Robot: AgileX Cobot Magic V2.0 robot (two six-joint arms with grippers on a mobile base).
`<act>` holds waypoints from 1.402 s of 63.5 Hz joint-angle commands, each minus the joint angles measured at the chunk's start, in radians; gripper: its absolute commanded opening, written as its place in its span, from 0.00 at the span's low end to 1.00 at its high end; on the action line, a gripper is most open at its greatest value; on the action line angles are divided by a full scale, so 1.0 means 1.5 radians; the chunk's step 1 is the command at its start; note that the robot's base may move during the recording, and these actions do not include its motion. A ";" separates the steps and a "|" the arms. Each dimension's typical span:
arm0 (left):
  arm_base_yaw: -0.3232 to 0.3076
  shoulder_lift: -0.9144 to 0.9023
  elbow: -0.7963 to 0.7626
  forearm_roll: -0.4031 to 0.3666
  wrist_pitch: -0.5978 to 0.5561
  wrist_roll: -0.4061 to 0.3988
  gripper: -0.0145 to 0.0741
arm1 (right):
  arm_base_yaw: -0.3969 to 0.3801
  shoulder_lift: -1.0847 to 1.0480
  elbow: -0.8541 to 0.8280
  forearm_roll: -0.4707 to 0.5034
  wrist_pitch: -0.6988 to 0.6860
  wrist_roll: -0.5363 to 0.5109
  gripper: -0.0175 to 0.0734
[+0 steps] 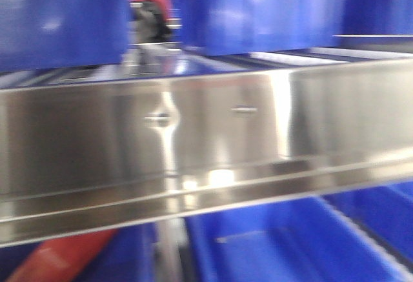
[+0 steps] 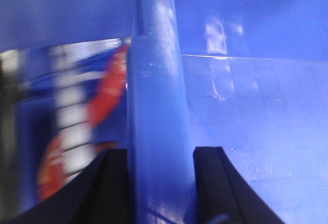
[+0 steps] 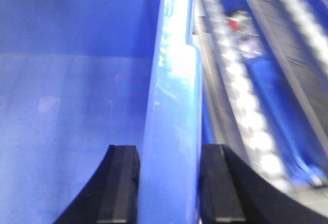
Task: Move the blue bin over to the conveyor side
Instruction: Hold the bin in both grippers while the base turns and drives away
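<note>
The blue bin's thick glossy rim [image 2: 154, 80] runs up the middle of the left wrist view, with its smooth inner wall to the right. My left gripper [image 2: 161, 155] is shut on this rim, one black finger on each side. In the right wrist view the bin rim [image 3: 174, 80] also runs up the middle, with the inner wall to the left. My right gripper [image 3: 171, 152] is shut on it the same way. Neither gripper shows in the front view. I cannot make out the dark grey conveyor belt in these blurred frames.
A shiny stainless-steel rail [image 1: 206, 140] with a screw crosses the front view. Blue bins stand behind it [image 1: 258, 11] and below it [image 1: 271, 250]. A rack of small white rollers [image 3: 246, 106] runs beside the bin. A blurred red shape [image 2: 110, 85] lies outside the bin.
</note>
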 commanded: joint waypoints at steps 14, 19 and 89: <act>-0.005 -0.013 -0.009 0.006 -0.053 0.004 0.14 | 0.001 -0.015 -0.008 -0.012 -0.062 -0.012 0.10; -0.005 -0.013 -0.009 0.008 -0.053 0.004 0.14 | 0.001 -0.015 -0.008 -0.012 -0.062 -0.012 0.10; -0.005 -0.013 -0.009 0.008 -0.053 0.004 0.14 | 0.001 -0.015 -0.008 -0.012 -0.062 -0.012 0.10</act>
